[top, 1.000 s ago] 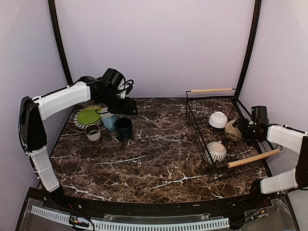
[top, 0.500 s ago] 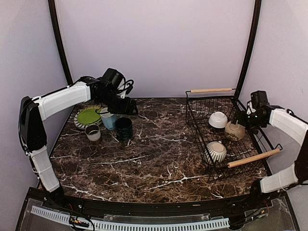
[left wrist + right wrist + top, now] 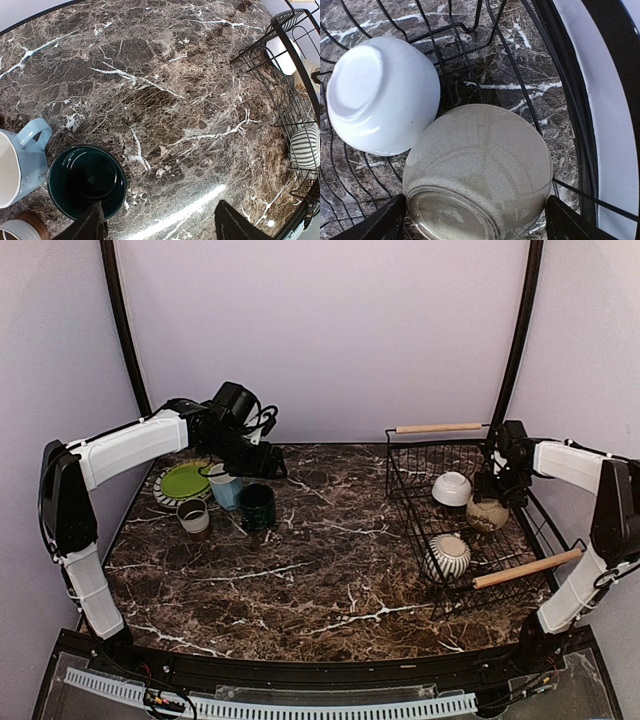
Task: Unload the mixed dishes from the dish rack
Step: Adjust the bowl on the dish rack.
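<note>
The dish rack [image 3: 438, 427] stands at the right and holds a white bowl [image 3: 453, 488], a striped grey bowl [image 3: 447, 555] and a beige bowl [image 3: 487, 514], all upside down or tilted. My right gripper [image 3: 497, 485] is open just above the beige bowl [image 3: 485, 165], one finger on each side of it, with the white bowl [image 3: 380, 95] beside it. My left gripper [image 3: 262, 468] is open and empty above the dark green mug [image 3: 85, 180]. The light blue mug [image 3: 225, 488], small grey cup [image 3: 193, 515] and lime-green plate [image 3: 185, 481] stand on the table at the left.
A striped white plate rim [image 3: 160, 497] shows under the green plate. The rack's front wooden handle [image 3: 527, 568] sticks out at the near right. A black frame post [image 3: 515, 340] rises behind the rack. Bare marble [image 3: 165, 100] lies between the mugs and the rack [image 3: 295, 100].
My right arm has swung from the rack's right side toward the back, and its gripper now sits over the beige bowl. The left arm and dishes have not moved.
</note>
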`<control>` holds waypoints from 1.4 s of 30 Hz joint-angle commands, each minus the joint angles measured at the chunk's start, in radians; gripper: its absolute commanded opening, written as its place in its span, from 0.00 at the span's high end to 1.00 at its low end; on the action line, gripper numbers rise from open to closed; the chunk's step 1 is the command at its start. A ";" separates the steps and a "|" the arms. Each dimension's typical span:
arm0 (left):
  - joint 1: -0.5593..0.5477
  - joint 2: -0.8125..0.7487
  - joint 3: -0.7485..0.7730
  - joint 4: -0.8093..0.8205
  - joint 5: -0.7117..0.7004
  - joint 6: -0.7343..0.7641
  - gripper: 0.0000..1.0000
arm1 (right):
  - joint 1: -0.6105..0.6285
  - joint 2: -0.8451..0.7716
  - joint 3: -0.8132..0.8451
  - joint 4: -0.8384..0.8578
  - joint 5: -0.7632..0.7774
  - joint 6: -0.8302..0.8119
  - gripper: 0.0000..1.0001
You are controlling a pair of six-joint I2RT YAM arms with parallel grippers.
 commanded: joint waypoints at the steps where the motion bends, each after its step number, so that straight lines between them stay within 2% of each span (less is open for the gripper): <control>1: -0.005 -0.021 -0.005 -0.007 -0.005 0.001 0.25 | 0.058 0.040 0.040 -0.037 -0.007 -0.039 0.08; 7: -0.005 -0.021 0.000 -0.008 0.006 -0.001 0.25 | 0.173 -0.009 0.024 -0.004 -0.114 -0.059 0.08; 13: -0.005 -0.020 -0.003 -0.010 -0.002 0.001 0.25 | 0.205 -0.064 0.003 0.021 -0.239 -0.027 0.08; 15: -0.005 -0.017 -0.002 -0.009 0.001 0.000 0.25 | 0.206 -0.079 0.009 0.024 -0.196 -0.027 0.07; 20: -0.005 -0.014 -0.003 -0.007 0.005 -0.002 0.25 | 0.206 -0.008 0.113 -0.053 0.052 -0.003 0.06; 24: -0.005 -0.014 -0.002 -0.010 -0.001 0.001 0.25 | 0.196 0.020 0.124 -0.076 0.133 0.184 0.04; 27: -0.005 -0.013 0.001 -0.012 0.003 0.000 0.25 | 0.177 -0.014 0.044 0.036 0.099 0.319 0.03; 33: -0.005 -0.014 0.001 -0.013 0.008 -0.001 0.25 | 0.164 -0.050 -0.088 0.177 0.162 0.696 0.01; 37: -0.005 -0.018 0.004 -0.015 0.006 0.000 0.25 | 0.153 -0.093 -0.222 0.377 0.156 0.807 0.01; 42: -0.005 -0.023 0.004 -0.013 0.017 -0.003 0.25 | 0.139 -0.047 -0.239 0.396 0.159 0.883 0.01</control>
